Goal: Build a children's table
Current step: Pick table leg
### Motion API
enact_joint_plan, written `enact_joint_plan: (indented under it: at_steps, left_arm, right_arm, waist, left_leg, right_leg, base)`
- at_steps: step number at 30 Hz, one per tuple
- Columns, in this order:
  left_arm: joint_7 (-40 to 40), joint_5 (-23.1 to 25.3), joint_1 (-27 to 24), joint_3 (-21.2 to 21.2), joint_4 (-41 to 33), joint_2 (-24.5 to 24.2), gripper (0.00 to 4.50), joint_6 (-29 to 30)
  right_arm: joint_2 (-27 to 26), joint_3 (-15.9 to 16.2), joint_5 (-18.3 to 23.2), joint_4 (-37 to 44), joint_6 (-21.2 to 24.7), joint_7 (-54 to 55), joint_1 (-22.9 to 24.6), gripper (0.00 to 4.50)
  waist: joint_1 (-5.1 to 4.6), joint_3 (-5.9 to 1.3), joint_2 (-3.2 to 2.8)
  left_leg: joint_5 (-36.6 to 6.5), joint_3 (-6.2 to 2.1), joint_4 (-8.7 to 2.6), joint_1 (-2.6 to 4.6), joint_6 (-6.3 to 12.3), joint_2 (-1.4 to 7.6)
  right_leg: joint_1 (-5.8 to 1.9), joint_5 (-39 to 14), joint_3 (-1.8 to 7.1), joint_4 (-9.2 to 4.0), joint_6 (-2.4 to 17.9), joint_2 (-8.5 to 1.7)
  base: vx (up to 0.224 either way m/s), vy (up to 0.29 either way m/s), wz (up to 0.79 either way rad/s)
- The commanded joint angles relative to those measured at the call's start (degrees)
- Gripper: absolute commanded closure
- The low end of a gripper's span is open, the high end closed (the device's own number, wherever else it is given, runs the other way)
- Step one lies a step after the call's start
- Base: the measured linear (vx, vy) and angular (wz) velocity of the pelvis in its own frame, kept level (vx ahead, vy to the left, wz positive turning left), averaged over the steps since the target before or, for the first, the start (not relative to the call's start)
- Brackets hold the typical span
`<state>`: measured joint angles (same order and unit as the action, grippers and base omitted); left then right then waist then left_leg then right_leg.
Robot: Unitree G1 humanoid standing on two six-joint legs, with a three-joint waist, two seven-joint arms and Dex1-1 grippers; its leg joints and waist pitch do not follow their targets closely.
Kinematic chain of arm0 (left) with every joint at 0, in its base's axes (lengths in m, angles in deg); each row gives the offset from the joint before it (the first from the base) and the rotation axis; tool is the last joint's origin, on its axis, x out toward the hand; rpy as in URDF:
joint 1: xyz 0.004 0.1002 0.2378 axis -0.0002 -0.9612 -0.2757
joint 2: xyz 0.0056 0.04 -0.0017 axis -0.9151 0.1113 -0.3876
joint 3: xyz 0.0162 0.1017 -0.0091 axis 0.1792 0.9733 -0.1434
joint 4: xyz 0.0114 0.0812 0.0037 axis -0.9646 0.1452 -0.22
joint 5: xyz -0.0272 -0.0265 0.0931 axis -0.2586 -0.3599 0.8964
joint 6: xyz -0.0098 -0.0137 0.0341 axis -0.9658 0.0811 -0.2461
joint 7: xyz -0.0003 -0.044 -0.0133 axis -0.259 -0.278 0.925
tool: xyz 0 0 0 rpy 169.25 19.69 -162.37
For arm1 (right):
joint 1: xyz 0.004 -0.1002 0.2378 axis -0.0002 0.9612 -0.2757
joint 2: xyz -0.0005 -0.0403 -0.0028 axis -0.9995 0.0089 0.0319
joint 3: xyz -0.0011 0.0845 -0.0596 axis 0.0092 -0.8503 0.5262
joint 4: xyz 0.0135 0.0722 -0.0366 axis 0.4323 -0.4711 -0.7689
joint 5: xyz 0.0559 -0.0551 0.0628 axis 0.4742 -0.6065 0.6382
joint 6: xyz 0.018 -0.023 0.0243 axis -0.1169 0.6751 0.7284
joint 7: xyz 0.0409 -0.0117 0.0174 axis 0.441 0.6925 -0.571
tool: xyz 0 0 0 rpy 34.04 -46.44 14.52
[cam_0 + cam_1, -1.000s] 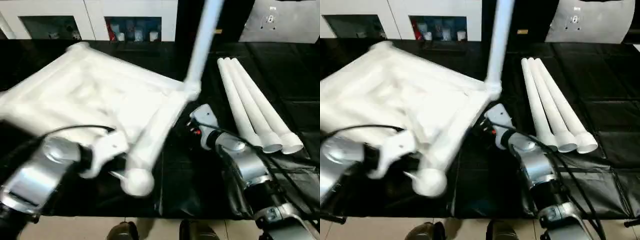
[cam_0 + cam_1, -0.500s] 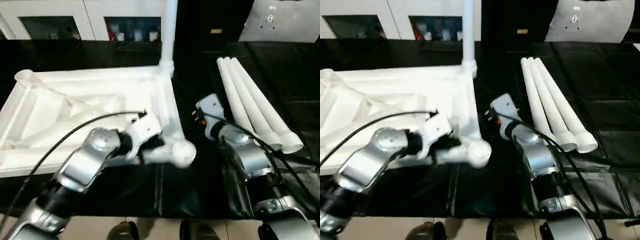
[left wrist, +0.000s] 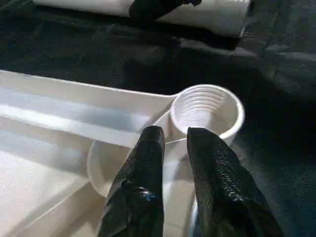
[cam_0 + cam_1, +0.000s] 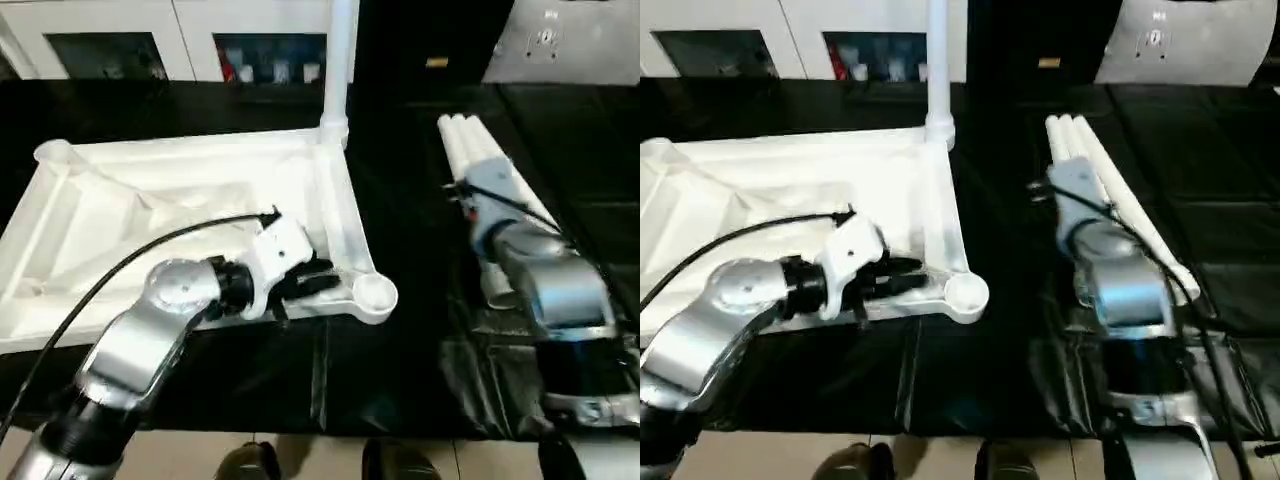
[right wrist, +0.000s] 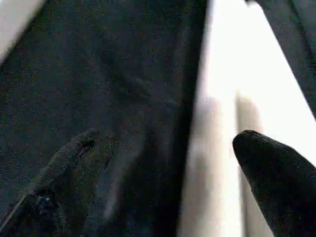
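The children's table top (image 4: 150,210) lies upside down and flat on the black work table, ribs facing up. One white leg (image 4: 338,60) stands upright in its far right corner. My left gripper (image 3: 173,133) is at the near right corner, shut on the rim just beside the empty round socket (image 4: 375,293). Three loose white legs (image 4: 1080,140) lie side by side to the right. My right gripper (image 5: 173,158) hovers over them, open, with one leg (image 5: 222,98) showing between its fingers.
The black-covered work table (image 4: 400,380) ends at its front edge close to me, with light floor and dark shoes (image 4: 250,462) below. White cabinets with glass doors (image 4: 270,55) stand behind. A black cable (image 4: 120,270) loops over my left forearm.
The table top has turned counterclockwise and now lies nearly square with the work table. My right arm has moved right and forward, over the loose legs.
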<state>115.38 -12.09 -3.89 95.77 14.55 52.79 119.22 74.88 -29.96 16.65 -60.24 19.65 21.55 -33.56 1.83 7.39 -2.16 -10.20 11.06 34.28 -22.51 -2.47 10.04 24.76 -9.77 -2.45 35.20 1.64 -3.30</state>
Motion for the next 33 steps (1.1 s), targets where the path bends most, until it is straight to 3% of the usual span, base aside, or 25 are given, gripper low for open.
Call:
enact_joint_plan:
  at_steps: [1, 4, 5, 9, 11, 14, 21, 25, 26, 27, 33]
  left_arm:
    - [0.64, -1.22, -0.91, -0.14, -2.91, -0.71, 3.21, 1.42]
    - [0.17, -1.47, -1.27, 0.20, -4.17, -0.40, 3.13, 2.23]
    - [-0.02, -1.53, -1.26, 0.35, -4.28, -0.26, 2.95, 2.36]
    - [-0.11, -1.94, -1.10, 0.68, -4.79, -0.05, 2.78, 2.98]
    - [-0.07, -2.24, -0.97, 0.91, -5.17, -0.12, 2.36, 3.46]
    - [-0.06, -2.42, -0.94, 1.06, -5.46, -0.21, 2.31, 3.73]
    - [-0.32, -3.13, -0.84, 1.31, -6.21, -0.05, 1.63, 4.56]
    - [-0.64, -2.99, -0.80, 1.54, -6.25, -0.06, 1.29, 4.44]
    - [-0.83, -2.91, -0.77, 1.63, -6.28, -0.01, 1.20, 4.42]
    - [-0.90, -2.78, -0.77, 1.68, -6.28, -0.06, 1.20, 4.30]
    - [-1.51, -3.02, -1.01, 1.32, -6.40, -0.10, 0.73, 4.30]
  right_arm:
    - [0.28, -1.71, 0.82, 2.56, 5.05, 0.41, -0.12, 0.00]
    - [0.18, -3.48, 0.86, 3.74, 9.10, 0.05, 0.42, 0.00]
    - [0.16, -4.17, 1.50, 3.38, 9.56, -0.17, 0.70, 0.00]
    - [0.35, -4.73, 3.23, 2.20, 11.57, -1.04, 0.81, 0.00]
    - [0.58, -4.61, 4.00, 1.64, 13.54, -1.60, 0.77, 0.00]
    - [-0.07, -5.53, 4.71, 1.07, 15.21, -1.78, 0.49, 0.00]
    - [-0.63, -6.17, 8.56, -1.82, 20.71, -4.51, -0.71, 0.00]
    - [-0.71, -6.12, 9.04, -3.20, 20.39, -4.80, -0.87, 0.00]
    - [-0.74, -6.14, 9.11, -3.98, 20.13, -4.79, -1.04, 0.29]
    - [-0.87, -6.33, 9.19, -4.50, 20.00, -4.76, -1.23, 0.29]
    - [-1.03, -6.52, 9.94, -6.13, 19.66, -4.52, -2.12, 0.80]
  waist:
    - [0.07, -4.63, -0.24]
    - [0.05, -4.63, -0.22]
    - [0.06, -4.67, -0.46]
    - [0.04, -4.75, -0.47]
    - [-0.01, -4.82, -0.31]
    - [0.05, -4.67, -0.37]
    - [0.01, -4.64, -0.14]
    - [-0.01, -4.63, 0.03]
    - [-0.01, -4.55, 0.12]
    - [-0.09, -4.64, 0.37]
    - [-0.16, -4.54, 0.28]
  left_leg:
    - [-7.71, -1.34, -3.76, 1.34, 0.54, 2.29]
    - [-7.66, -1.25, -3.68, 1.43, 0.37, 2.26]
    - [-7.94, -1.27, -3.64, 1.52, 0.07, 2.25]
    - [-8.54, -1.32, -3.65, 1.59, -0.39, 2.22]
    - [-8.42, -1.30, -3.64, 1.67, -0.37, 2.26]
    - [-9.14, -1.28, -3.66, 1.77, -0.67, 2.22]
    - [-10.49, -1.35, -3.72, 2.02, -1.18, 2.17]
    - [-11.04, -1.37, -3.73, 2.17, -1.45, 2.19]
    - [-11.51, -1.37, -3.76, 2.25, -1.59, 2.19]
    - [-11.33, -1.37, -3.77, 2.23, -1.67, 2.17]
    - [-12.17, -1.40, -3.79, 2.43, -1.77, 2.12]
  right_leg:
    - [-4.08, -8.76, 2.78, -3.89, 12.50, -3.71]
    - [-3.91, -9.82, 2.81, -4.06, 12.03, -3.64]
    - [-3.83, -10.39, 2.81, -4.10, 11.67, -3.64]
    - [-3.90, -11.24, 2.80, -4.21, 11.33, -3.66]
    - [-3.94, -10.90, 2.81, -4.20, 11.57, -3.64]
    - [-3.87, -12.54, 2.83, -4.36, 11.49, -3.72]
    - [-3.92, -15.89, 2.80, -4.64, 10.74, -3.73]
    - [-3.81, -18.16, 2.82, -4.85, 10.01, -3.82]
    - [-3.76, -19.44, 2.83, -4.99, 9.67, -3.86]
    - [-3.83, -19.65, 2.82, -4.97, 9.54, -3.83]
    - [-3.71, -21.13, 2.83, -5.15, 8.99, -3.83]
  base:
    - [0.000, 0.000, 0.00]
    - [0.000, 0.000, 0.00]
    - [0.000, 0.000, 0.00]
    - [0.000, 0.000, 0.00]
    - [0.000, 0.000, 0.00]
    - [0.000, 0.000, 0.00]
    - [0.000, 0.000, 0.00]
    - [0.000, 0.000, 0.00]
    - [0.000, 0.000, 0.00]
    - [0.000, 0.000, 0.00]
    - [0.000, 0.000, 0.00]
